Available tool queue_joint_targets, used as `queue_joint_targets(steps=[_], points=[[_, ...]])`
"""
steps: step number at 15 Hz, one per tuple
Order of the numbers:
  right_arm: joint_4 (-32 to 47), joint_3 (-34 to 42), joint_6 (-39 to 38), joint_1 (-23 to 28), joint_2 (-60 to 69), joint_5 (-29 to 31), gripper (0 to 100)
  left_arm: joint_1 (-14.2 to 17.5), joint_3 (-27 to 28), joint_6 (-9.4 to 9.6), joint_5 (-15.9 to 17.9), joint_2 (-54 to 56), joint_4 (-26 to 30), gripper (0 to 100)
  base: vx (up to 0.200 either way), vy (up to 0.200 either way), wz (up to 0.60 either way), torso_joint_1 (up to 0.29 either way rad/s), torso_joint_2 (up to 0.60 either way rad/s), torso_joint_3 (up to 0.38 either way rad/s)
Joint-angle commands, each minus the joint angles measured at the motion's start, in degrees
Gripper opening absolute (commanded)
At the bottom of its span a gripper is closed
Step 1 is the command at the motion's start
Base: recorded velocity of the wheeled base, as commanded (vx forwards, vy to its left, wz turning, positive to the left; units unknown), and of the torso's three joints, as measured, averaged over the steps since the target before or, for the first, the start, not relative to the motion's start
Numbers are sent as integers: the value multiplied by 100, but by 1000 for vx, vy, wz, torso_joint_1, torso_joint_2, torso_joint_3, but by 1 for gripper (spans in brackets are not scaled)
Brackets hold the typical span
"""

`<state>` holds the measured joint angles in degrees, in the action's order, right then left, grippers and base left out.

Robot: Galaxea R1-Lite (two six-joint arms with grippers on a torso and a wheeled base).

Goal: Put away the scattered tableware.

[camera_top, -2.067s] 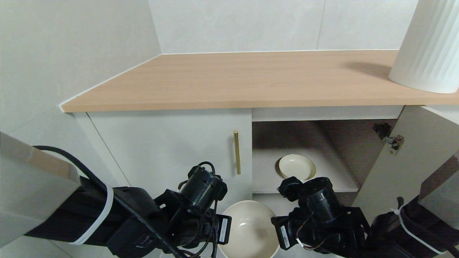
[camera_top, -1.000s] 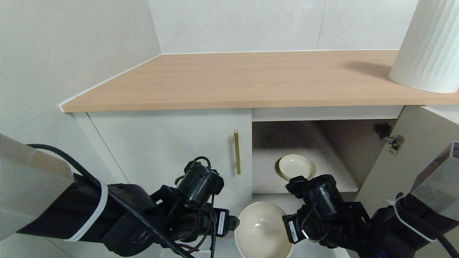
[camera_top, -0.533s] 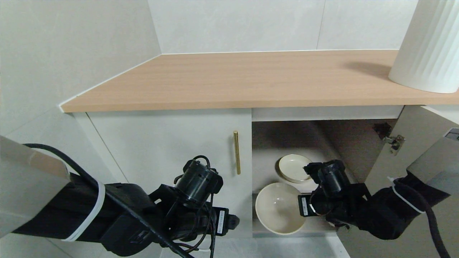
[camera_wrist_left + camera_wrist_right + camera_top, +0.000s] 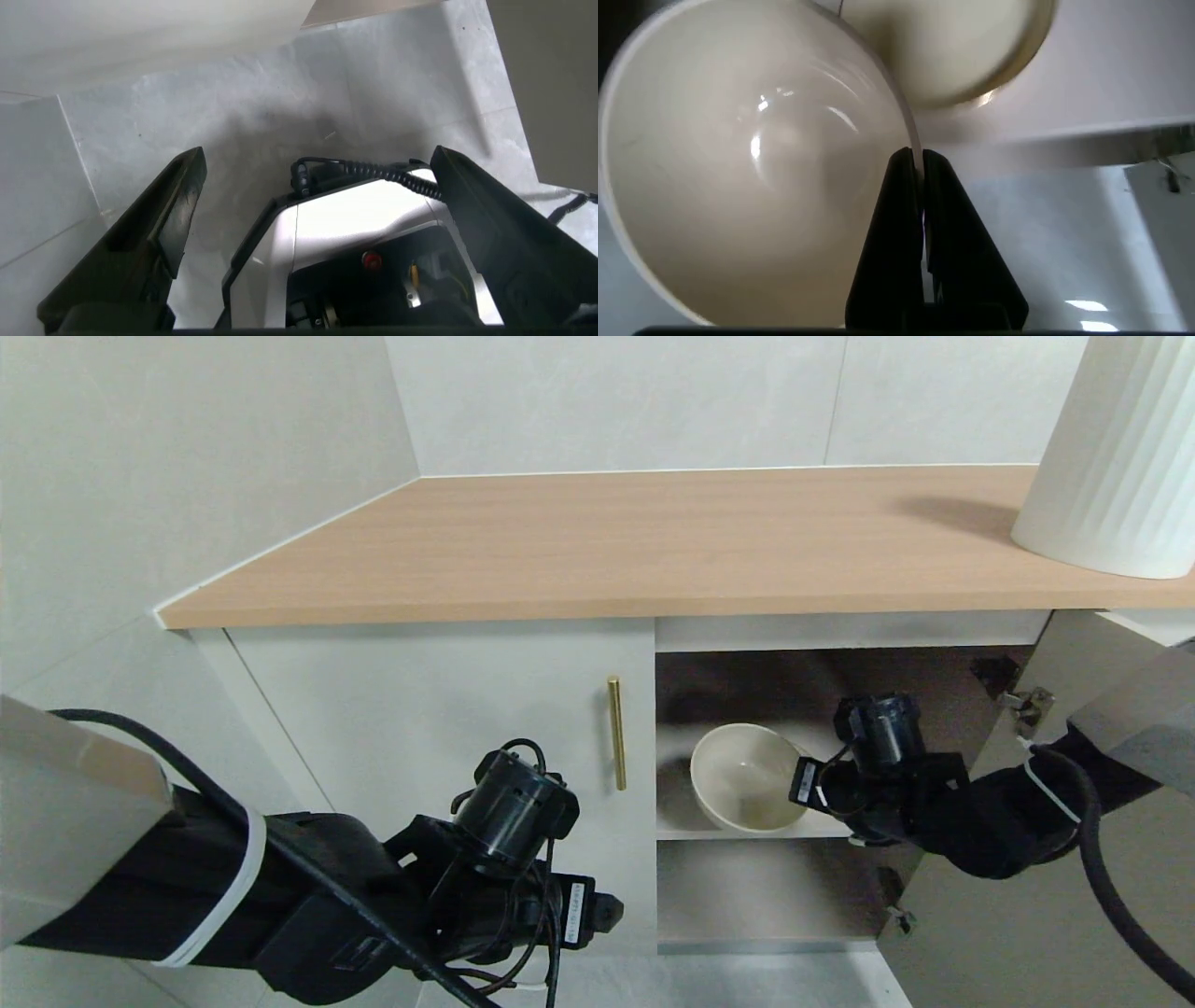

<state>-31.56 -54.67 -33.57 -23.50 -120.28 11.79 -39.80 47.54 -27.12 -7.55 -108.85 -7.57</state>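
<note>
End effector pinches bowl, perhaps midair.

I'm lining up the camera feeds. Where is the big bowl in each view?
Head view: bowl, right of centre, at the shelf.
Right wrist view: close up, rim pinched in the right gripper.
Left wrist view: faces floor tiles, turned away from the shelf.
Shared landmark: the shelf's front edge, in head and right wrist views.
</note>
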Motion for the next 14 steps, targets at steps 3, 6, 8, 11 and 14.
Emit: queue_joint_targets(steps=[3, 6, 8, 11, 14], points=[[36, -711, -325, 250, -610, 605, 0, -1, 1, 5, -1, 4, 1, 100, 0, 0, 0, 0, 0, 0], [54, -913, -440, 382, -795, 702, 0, -1, 1, 5, -1, -5, 1, 100, 0, 0, 0, 0, 0, 0], [62, -1054, -492, 505, -891, 825, 0, -1, 1, 5, -1, -5, 1, 100, 0, 0, 0, 0, 0, 0], [71, -1133, -492, 531, -988, 887, 0, -1, -8, 5, -1, -5, 1, 100, 0, 0, 0, 0, 0, 0], [71, -1247, -484, 531, -1111, 887, 0, -1, -8, 5, -1, -5, 1, 100, 0, 0, 0, 0, 0, 0]])
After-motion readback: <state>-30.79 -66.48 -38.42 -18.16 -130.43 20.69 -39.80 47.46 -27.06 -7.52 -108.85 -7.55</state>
